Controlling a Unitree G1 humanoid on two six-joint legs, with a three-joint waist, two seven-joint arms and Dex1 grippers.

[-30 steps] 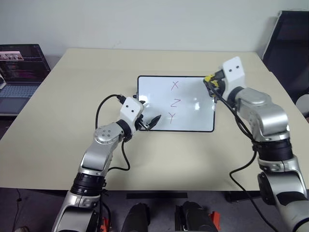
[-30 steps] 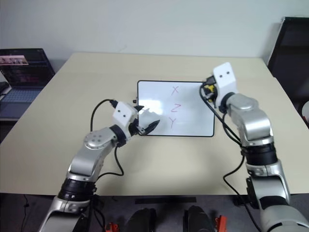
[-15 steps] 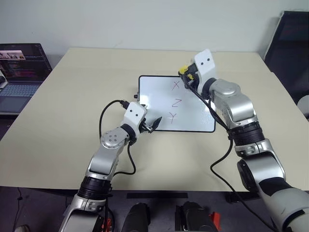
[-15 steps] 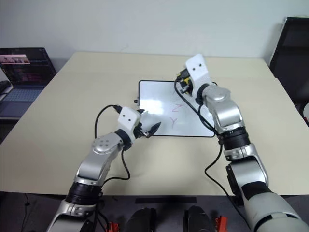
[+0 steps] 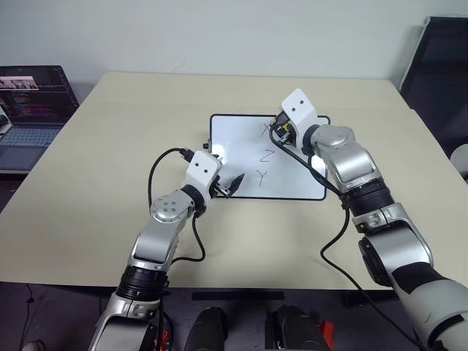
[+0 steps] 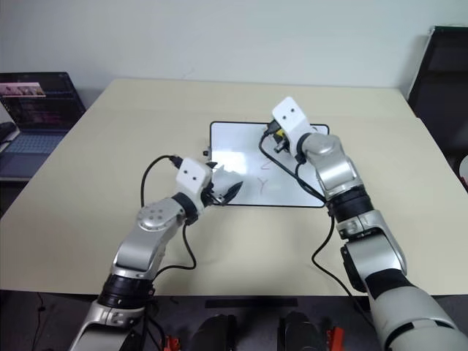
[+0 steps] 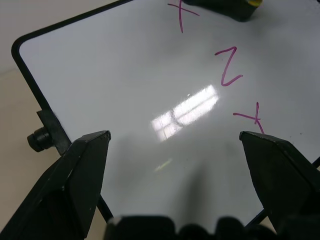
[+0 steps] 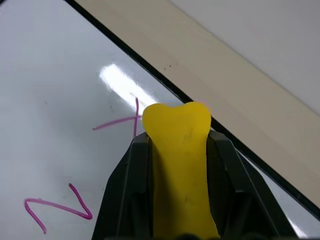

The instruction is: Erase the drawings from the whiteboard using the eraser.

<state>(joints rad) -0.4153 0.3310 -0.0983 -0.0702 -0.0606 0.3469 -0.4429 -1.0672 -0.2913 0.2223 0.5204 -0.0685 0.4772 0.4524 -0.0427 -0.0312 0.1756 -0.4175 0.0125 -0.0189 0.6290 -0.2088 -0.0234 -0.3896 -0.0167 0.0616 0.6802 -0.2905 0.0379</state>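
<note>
The counter (image 5: pixel 110 146) is carrying everything, a pale beige top with a laptop (image 5: pixel 33 110) sitting well apart on a side surface off its left edge. The whiteboard (image 5: pixel 234 157) is lying flat near the middle of the counter, its long side running left to right, within easy reach of both arms. That placement is probably letting one arm steady the board while the other wipes.

The left tool (image 5: pixel 228 186) is hovering at the board's lower left corner with its jaws spread wide and gripping nothing. In the left wrist view its two fingers (image 7: pixel 80 165) are framing the glossy surface, one near the black knob (image 7: pixel 39 137) on the short side. Whether it is touching the frame is not clear; it seems posted there to keep the board from sliding under the wipe.

The right tool (image 8: pixel 175 165) is clamping the eraser (image 8: pixel 177 150), with the yellow block sticking out past the fingertips so that it can meet the board first. It is poised over the top of the drawings (image 7: pixel 225 70), right at the X. Z and Y are showing uncovered below it, all three strokes looking intact. Judging from that, wiping is only about to begin, working down the column.
</note>
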